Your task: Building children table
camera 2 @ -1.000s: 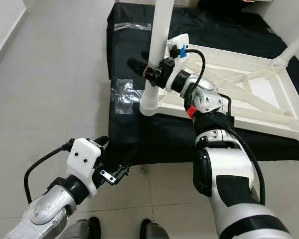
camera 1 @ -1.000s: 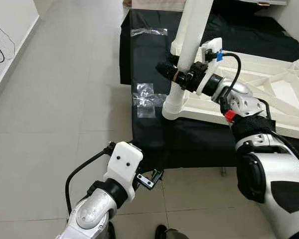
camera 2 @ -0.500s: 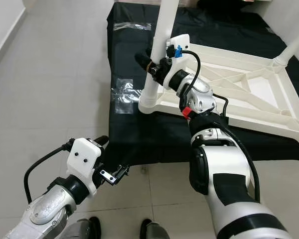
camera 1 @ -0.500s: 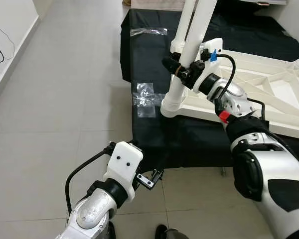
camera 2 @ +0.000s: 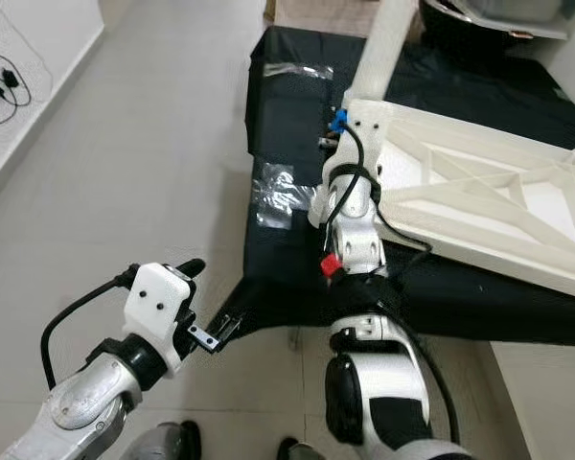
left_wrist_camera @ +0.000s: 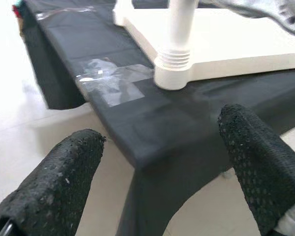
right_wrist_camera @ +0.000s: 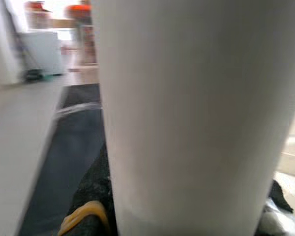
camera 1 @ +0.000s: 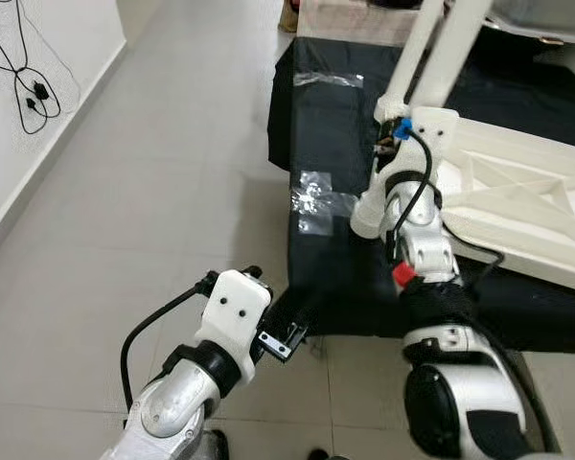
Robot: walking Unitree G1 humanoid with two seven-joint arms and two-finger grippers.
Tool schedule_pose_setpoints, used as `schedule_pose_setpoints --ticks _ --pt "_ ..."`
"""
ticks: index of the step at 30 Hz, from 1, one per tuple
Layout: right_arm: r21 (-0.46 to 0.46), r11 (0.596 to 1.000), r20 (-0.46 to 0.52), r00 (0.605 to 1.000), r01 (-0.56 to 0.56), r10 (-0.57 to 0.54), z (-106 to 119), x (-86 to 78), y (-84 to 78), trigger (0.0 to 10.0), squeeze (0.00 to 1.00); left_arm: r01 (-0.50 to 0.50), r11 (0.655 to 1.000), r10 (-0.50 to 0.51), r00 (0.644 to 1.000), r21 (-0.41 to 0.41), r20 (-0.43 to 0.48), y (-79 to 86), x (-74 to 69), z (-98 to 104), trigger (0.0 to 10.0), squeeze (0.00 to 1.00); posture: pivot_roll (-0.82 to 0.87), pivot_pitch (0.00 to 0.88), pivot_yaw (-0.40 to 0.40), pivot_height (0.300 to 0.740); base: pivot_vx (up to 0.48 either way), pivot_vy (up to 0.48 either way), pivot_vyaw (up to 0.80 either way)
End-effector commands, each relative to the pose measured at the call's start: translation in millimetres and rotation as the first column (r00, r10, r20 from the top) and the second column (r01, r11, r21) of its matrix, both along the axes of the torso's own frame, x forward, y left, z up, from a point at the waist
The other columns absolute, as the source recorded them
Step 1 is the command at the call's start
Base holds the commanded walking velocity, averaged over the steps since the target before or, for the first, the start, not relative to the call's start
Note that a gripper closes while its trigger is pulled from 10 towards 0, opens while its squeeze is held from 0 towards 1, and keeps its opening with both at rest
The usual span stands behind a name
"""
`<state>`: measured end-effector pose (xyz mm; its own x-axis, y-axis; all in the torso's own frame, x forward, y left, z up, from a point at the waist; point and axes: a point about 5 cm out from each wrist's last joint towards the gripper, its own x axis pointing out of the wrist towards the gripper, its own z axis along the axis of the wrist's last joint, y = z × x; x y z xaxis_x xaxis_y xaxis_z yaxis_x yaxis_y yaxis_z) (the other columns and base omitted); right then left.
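A white plastic children's table lies upside down on a black cloth. One white leg rises at a slant from the near-left corner socket. My right gripper is shut on this leg just above the socket. In the right wrist view the leg stands between the black fingers. My left gripper is held a little higher than the cloth's top before the cloth's near corner, apart from the table. Its fingers stand open and hold nothing, with the socket beyond them.
Clear tape patches lie on the cloth by the socket and farther back. Grey tiled floor spreads to the left. Black cables hang on the white wall at far left. The cloth drops over the platform's near edge.
The whole picture has shifted, so the camera moved. My right gripper stays on the leg, but its wrist has swung round so the forearm now points straight ahead. The left arm looks unchanged.
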<state>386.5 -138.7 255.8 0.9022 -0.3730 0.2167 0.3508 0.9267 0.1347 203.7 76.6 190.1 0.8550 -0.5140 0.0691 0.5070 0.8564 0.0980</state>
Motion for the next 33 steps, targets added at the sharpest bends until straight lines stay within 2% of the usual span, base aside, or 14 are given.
schedule_pose_setpoints --ticks 1,4,5,6,7,13,14,25,27,28,29,30,32,33 --pt "0.043 0.996 -0.123 0.989 0.084 -0.078 -24.8 -1.8 -5.4 0.0 0.0 0.009 1.0 -0.009 1.0 0.008 -0.007 -0.8 -1.5 -2.3 10.0 0.0 0.14 0.204 -0.084 0.74 0.0 0.0 0.0" --pt "0.06 0.995 -0.127 0.989 0.08 -0.071 -23.3 -1.6 1.8 0.0 0.0 0.009 1.0 -0.009 1.0 0.007 -0.009 -1.1 -2.0 -2.7 10.0 0.0 0.14 0.204 -0.084 0.74 0.0 0.0 0.0" --pt "0.079 0.995 -0.115 0.992 0.055 -0.045 -20.3 -1.8 10.5 3.9 0.0 0.01 1.0 -0.009 1.0 0.007 -0.011 -1.6 -2.3 -3.2 10.0 0.0 0.13 0.205 -0.081 0.74 0.0 0.0 0.0" --pt "0.08 0.996 -0.059 0.998 -0.027 0.032 -13.1 -0.8 20.9 10.0 0.0 0.01 1.0 -0.01 1.0 0.004 -0.013 -2.2 -2.3 -3.7 10.0 0.0 0.13 0.203 -0.084 0.74 0.0 0.0 0.0" --pt "0.069 0.993 -0.014 0.995 -0.098 0.099 -7.1 -1.3 29.3 10.0 1.0 0.012 1.0 -0.012 1.0 0.004 -0.014 -2.9 -2.1 -4.0 10.0 0.0 0.13 0.205 -0.085 0.74 0.0 0.0 0.0" --pt "0.025 0.992 0.035 0.991 -0.128 0.127 -1.7 -7.0 29.8 10.0 1.0 0.014 1.0 -0.014 1.0 0.003 -0.015 -3.4 -1.2 -4.5 10.0 0.0 0.12 0.203 -0.083 0.74 0.0 0.0 0.0" --pt "-0.011 0.991 0.044 0.99 -0.132 0.132 -0.6 -7.7 27.3 10.0 0.0 0.015 1.0 -0.015 1.0 0.005 -0.014 -3.6 -1.2 -4.7 10.0 0.0 0.13 0.204 -0.084 0.74 0.0 0.0 0.0" --pt "-0.097 0.964 0.156 0.953 -0.248 0.26 12.0 -7.0 -1.7 10.0 0.0 0.015 1.0 -0.015 1.0 0.006 -0.017 -2.9 -1.2 -5.3 10.0 0.0 0.13 0.205 -0.079 0.74 0.0 0.0 0.0" --pt "-0.088 0.904 0.182 0.885 -0.419 0.429 21.2 1.4 -15.6 10.0 0.0 0.013 1.0 -0.013 1.0 0.006 -0.016 -2.2 -0.9 -5.3 10.0 0.0 0.13 0.205 -0.078 0.74 0.0 0.0 0.0" --pt "-0.088 0.904 0.182 0.885 -0.419 0.429 21.2 1.4 -15.6 10.0 0.0 0.013 1.0 -0.013 1.0 0.006 -0.016 -2.2 -0.9 -5.3 10.0 0.0 0.13 0.205 -0.078 0.74 0.0 0.0 0.0" --pt "-0.086 0.854 0.185 0.835 -0.513 0.519 24.9 5.3 -19.0 10.0 0.0 0.013 1.0 -0.013 1.0 0.005 -0.016 -2.4 -1.0 -5.3 10.0 0.0 0.12 0.206 -0.078 0.74 0.0 0.0 0.0" --pt "-0.086 0.854 0.185 0.835 -0.513 0.519 24.9 5.3 -19.0 10.0 0.0 0.013 1.0 -0.013 1.0 0.005 -0.016 -2.4 -1.0 -5.3 10.0 0.0 0.12 0.206 -0.078 0.74 0.0 0.0 0.0" --pt "-0.101 0.734 0.128 0.723 -0.672 0.679 27.2 12.7 -19.1 10.0 0.0 0.016 1.0 -0.016 1.0 0.001 -0.018 -4.0 -1.0 -5.5 10.0 0.0 0.13 0.207 -0.081 0.74 0.0 0.0 0.0" --pt "-0.101 0.734 0.128 0.723 -0.672 0.679 27.2 12.7 -19.1 10.0 0.0 0.016 1.0 -0.016 1.0 0.001 -0.018 -4.0 -1.0 -5.5 10.0 0.0 0.13 0.207 -0.081 0.74 0.0 0.0 0.0"
